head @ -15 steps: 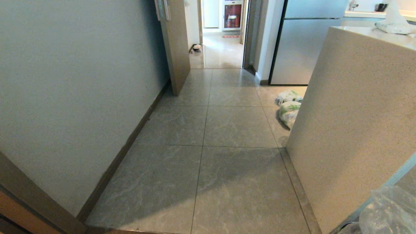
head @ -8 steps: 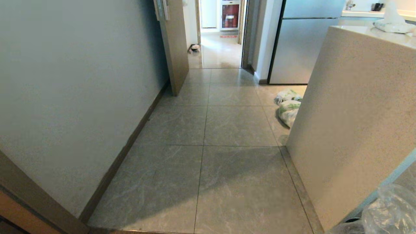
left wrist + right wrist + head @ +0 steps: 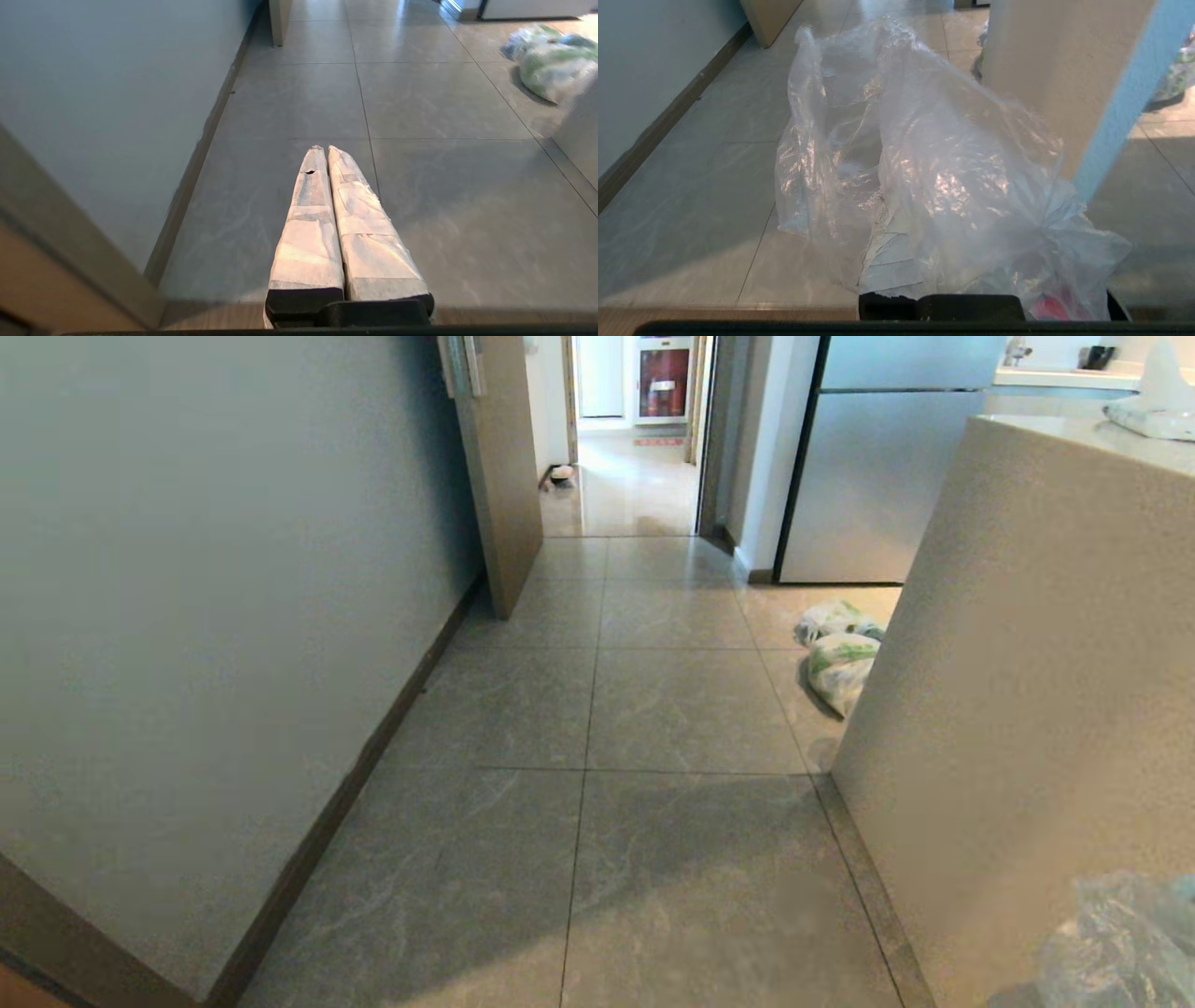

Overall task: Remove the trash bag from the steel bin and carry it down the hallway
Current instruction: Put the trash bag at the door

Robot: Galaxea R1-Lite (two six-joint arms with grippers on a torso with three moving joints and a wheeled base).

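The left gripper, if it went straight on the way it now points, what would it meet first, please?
Most likely the grey tiled floor of the hallway. The left gripper is shut, empty and angled slightly downward; nothing stands in its line, though depth is hard to judge.

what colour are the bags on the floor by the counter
White with green print, clearest in the head view.

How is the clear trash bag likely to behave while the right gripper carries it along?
The trash bag looks thin and crinkled, draping over the right gripper, so it is probably floppy and apt to sway. Little rubbish shows through it, so it seems light. Its glossy film may slip in the grip.
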